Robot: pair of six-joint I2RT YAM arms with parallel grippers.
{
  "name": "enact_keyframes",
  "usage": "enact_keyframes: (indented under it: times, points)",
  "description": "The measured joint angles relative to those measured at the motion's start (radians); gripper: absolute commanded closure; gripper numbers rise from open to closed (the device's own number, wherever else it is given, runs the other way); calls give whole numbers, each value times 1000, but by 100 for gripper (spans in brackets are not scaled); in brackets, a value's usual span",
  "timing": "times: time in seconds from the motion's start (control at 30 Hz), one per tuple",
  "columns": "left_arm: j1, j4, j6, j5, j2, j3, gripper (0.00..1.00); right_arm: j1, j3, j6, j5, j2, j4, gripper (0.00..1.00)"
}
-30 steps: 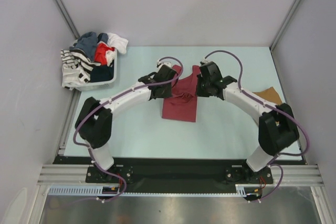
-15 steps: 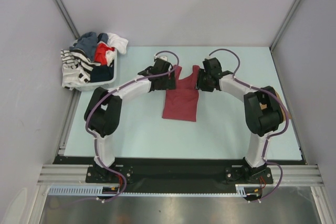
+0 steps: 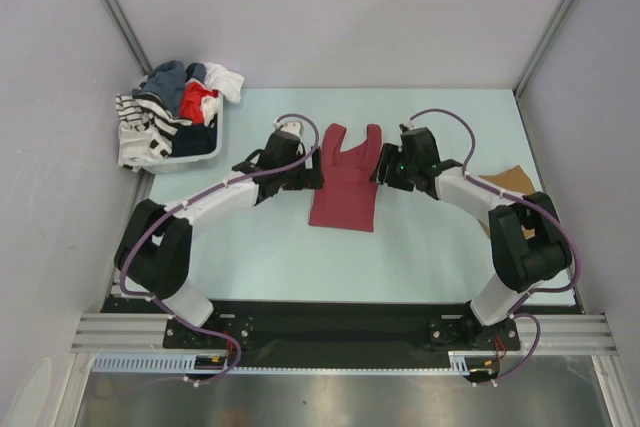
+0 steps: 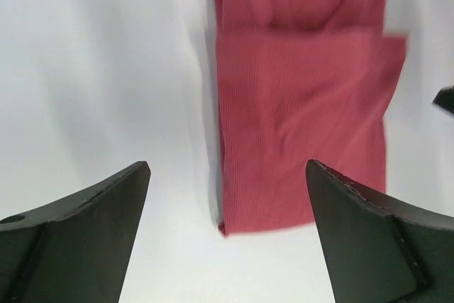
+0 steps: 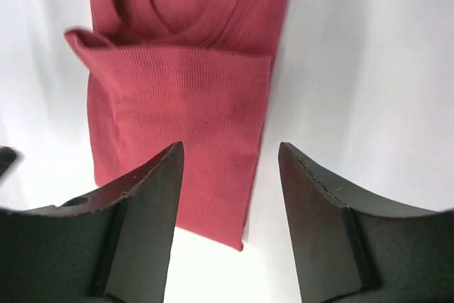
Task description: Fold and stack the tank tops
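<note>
Top external view is showing a pale green table (image 3: pixel 260 247) carrying a bin (image 3: pixel 205 155) of mixed clothes at its far left corner. A maroon tank top (image 3: pixel 345 192) is lying flat mid-table between both arms, straps pointing away. A tan tank top (image 3: pixel 512 181) is peeking out near the right edge. The left gripper (image 4: pixel 227 168) and right gripper (image 5: pixel 230 147) are hovering with jaws apart, holding nothing.

1 maroon tank top (image 3: pixel 345 185); 1 tan top (image 3: pixel 512 180); 1 bin (image 3: pixel 206 155) w/ mixed clothes (image 3: pixel 172 112).
</note>
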State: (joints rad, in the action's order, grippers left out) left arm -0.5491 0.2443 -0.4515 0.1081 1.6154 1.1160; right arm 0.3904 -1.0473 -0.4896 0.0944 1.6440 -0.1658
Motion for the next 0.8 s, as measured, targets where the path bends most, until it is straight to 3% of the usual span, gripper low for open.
enact_keyframes:
  times: [0.33, 0.43, 0.8]
  points:
    - [-41, -61, -75, -140, -66, -316, 7, 47, 290, -98, 100, -115, 65, 41]
    - [-66, -94, -91, -148, -106, -352, 7, 72, 329, -120, 114, -152, 82, 41]
    - [-76, -183, -128, -164, -59, -358, 25, 106, 361, -173, 140, -137, 151, 57]
